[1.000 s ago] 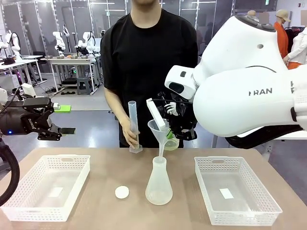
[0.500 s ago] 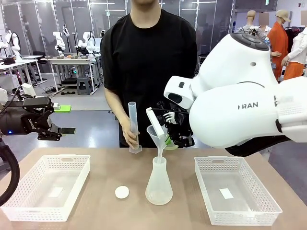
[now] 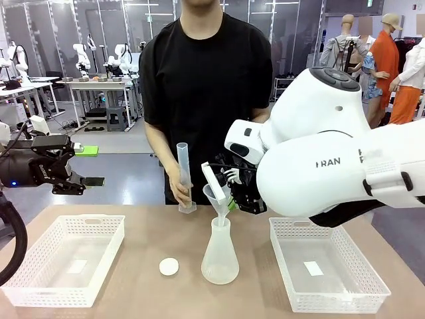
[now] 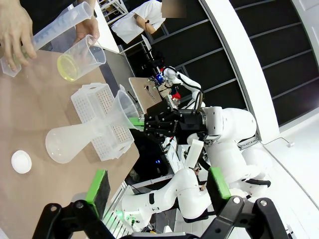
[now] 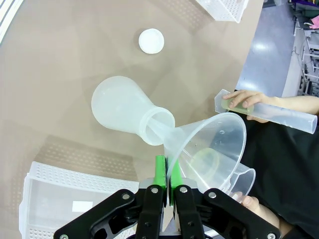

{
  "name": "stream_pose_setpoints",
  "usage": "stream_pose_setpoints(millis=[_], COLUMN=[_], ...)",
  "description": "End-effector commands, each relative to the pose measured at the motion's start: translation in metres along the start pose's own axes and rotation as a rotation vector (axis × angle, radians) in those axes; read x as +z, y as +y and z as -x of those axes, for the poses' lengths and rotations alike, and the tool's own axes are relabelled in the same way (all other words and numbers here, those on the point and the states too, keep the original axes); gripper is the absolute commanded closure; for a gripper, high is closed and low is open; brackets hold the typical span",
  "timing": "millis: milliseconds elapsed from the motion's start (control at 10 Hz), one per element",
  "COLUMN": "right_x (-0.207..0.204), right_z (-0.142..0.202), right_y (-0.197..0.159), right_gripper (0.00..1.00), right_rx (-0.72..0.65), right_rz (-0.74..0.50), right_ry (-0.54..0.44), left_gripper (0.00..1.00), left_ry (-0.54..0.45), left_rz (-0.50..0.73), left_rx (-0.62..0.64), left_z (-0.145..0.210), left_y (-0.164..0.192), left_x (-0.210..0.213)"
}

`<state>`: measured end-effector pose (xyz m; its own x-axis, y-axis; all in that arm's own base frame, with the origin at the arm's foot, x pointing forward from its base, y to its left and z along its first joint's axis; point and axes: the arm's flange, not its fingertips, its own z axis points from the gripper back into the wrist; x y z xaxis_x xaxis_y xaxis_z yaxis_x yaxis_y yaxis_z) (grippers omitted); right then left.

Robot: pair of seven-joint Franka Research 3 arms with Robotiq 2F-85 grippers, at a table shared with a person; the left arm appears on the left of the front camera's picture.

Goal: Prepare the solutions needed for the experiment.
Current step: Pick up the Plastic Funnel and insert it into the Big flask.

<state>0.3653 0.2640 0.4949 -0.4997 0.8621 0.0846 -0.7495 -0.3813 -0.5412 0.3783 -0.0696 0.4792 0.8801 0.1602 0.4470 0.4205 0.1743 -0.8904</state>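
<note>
Topping tan table (image 3: 143, 232): flask (image 3: 220, 256) under funnel (image 3: 214, 194), cap (image 3: 169, 266); workbenches (image 3: 99, 84) behind.

Front view, upper edge: a glazed partition (image 3: 63, 26) with dark frames spans the rear. Upper left: white workbenches (image 3: 99, 85) and a dark stool (image 3: 116, 118) stand on a glossy grey floor (image 3: 126, 169). Lower frame: a tan tabletop (image 3: 143, 292). Left wrist view, right side: dark panels (image 4: 279, 55) between white beams (image 4: 234, 55).
</note>
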Motion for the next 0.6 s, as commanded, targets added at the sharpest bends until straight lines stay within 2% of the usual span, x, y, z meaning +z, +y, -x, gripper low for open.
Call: stream_pose_setpoints(millis=[0, 500], right_x=[-0.008, -0.026], right_z=[0.009, 0.011], right_y=[0.004, 0.013], right_gripper=[0.96, 0.96], right_rx=[-0.001, 0.016], right_rz=[0.011, 0.008], right_ry=[-0.024, -0.045], left_gripper=[0.0, 0.0], left_ry=[0.0, 0.0], left_rz=[0.006, 0.006], left_rx=[0.0, 0.0], left_z=[0.0, 0.0], left_y=[-0.001, -0.001], left_x=[-0.003, -0.003])
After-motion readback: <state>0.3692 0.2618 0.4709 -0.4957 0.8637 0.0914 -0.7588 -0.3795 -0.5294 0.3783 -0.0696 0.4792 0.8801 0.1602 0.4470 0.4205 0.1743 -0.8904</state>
